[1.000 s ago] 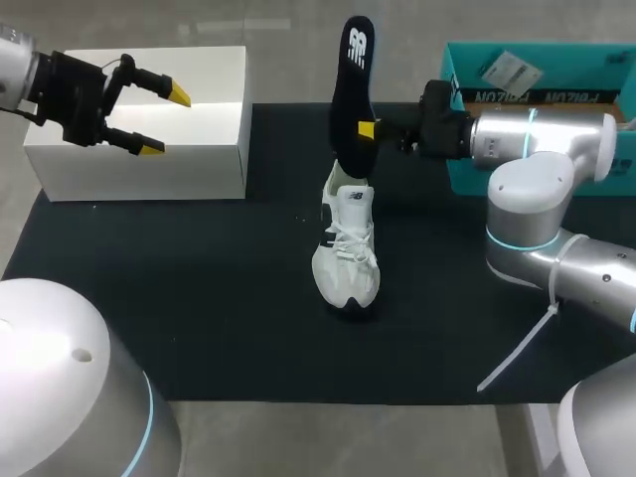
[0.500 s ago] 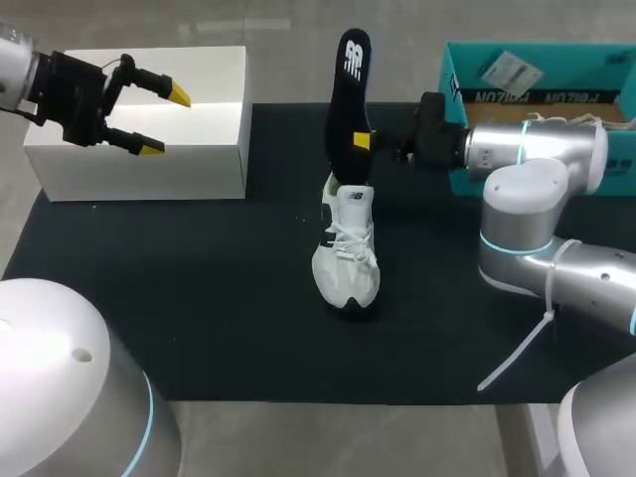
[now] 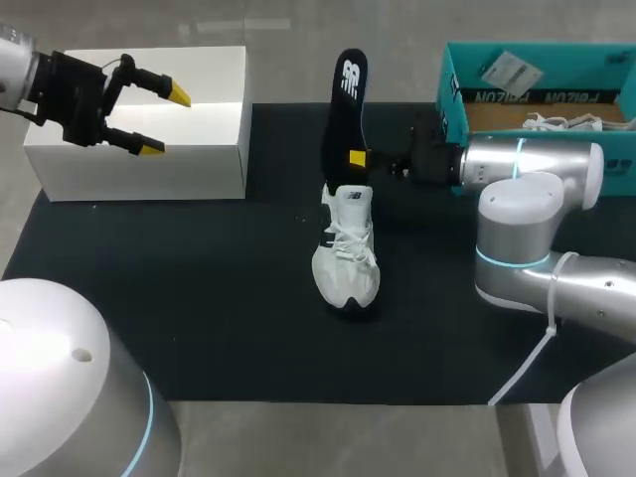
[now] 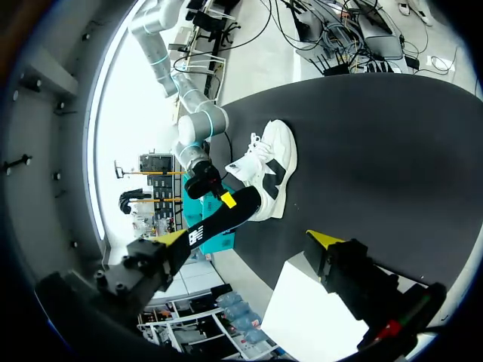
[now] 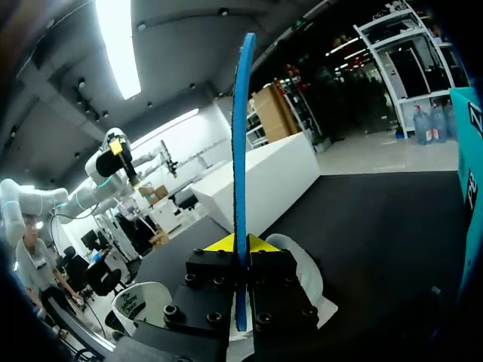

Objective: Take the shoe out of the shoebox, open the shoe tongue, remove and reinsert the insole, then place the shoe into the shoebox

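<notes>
A white shoe stands upright on the black mat, toe toward the near edge. Just above its heel opening, a black insole stands nearly vertical, with my right gripper shut on its lower part. In the right wrist view the insole shows edge-on between the yellow tips of that gripper, and the shoe lies below. My left gripper hangs open over the white box, holding nothing. In the left wrist view its gripper frames the distant shoe and insole.
A white box sits at the mat's far left. The teal shoebox stands at the far right with white laces showing inside. The black mat covers the table.
My right gripper has brought the insole down and slightly left, so its lower end is closer to the shoe's heel opening. The left arm and the shoe have not moved.
</notes>
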`<state>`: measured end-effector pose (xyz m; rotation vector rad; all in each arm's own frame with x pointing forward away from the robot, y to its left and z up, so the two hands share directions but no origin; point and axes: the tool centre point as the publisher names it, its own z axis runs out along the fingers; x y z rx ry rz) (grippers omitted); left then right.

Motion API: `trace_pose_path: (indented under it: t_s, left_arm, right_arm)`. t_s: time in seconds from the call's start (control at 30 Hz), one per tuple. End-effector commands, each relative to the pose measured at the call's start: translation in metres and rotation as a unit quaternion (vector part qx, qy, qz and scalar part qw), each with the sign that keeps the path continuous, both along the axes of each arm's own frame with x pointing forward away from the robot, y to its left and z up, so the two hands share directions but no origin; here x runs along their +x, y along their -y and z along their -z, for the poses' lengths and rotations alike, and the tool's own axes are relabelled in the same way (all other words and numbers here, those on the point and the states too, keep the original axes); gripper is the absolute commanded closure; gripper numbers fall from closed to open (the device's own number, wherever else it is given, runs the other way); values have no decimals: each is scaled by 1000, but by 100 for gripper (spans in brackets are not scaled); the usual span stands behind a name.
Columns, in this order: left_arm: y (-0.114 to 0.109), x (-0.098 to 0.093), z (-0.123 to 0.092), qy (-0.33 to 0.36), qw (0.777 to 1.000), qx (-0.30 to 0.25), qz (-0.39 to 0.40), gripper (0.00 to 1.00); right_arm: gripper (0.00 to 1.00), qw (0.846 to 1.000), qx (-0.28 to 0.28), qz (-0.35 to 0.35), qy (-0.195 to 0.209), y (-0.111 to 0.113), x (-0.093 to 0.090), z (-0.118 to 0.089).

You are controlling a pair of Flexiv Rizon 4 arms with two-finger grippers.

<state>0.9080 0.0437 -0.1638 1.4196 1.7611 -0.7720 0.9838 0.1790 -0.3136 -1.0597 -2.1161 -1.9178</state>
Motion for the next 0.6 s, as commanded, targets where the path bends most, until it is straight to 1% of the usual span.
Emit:
trace_pose_path:
  t_s: [0.03,0.23,0.47,0.6]
  left_arm:
    - [0,0,0,0,1000,2,0,0]
    - [0,0,0,0,1000,2,0,0]
    - [0,0,0,0,1000,2,0,0]
    - [0,0,0,0,1000,2,0,0]
  right_arm:
    - [100,1000,-2,5,-6,1,-8,3]
    - [100,1000,-6,2,-15,0,-13,14]
    - [100,999,-4,4,-35,-2,-19,29]
    - [100,999,-5,4,-48,-1,-26,31]
